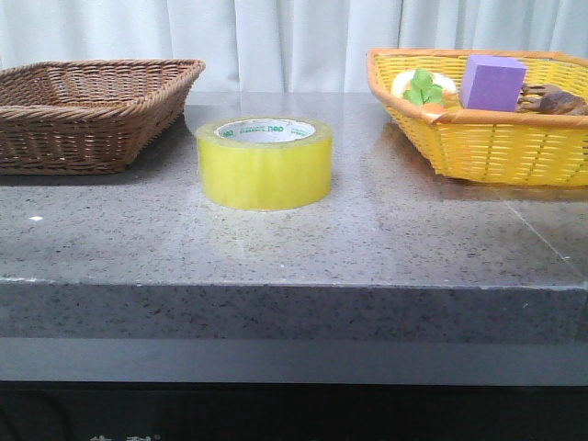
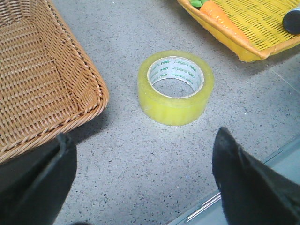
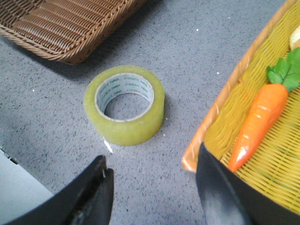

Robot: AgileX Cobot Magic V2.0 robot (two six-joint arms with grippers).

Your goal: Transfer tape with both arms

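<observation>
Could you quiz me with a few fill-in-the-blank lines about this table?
1. The tape sits on the table between two ____.
2. The purple block lies in the ____ basket.
3. The brown basket holds ____.
4. Both grippers, left and right, are ____.

Missing words: baskets; yellow; nothing; open

tape (image 1: 265,162) stands clear between both baskets (image 1: 87,110).

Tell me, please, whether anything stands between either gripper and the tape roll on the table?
Nothing visible does. The tape sits alone on bare table between the two baskets. Open stone lies between it and the left gripper, and likewise the right gripper, both open.
</observation>
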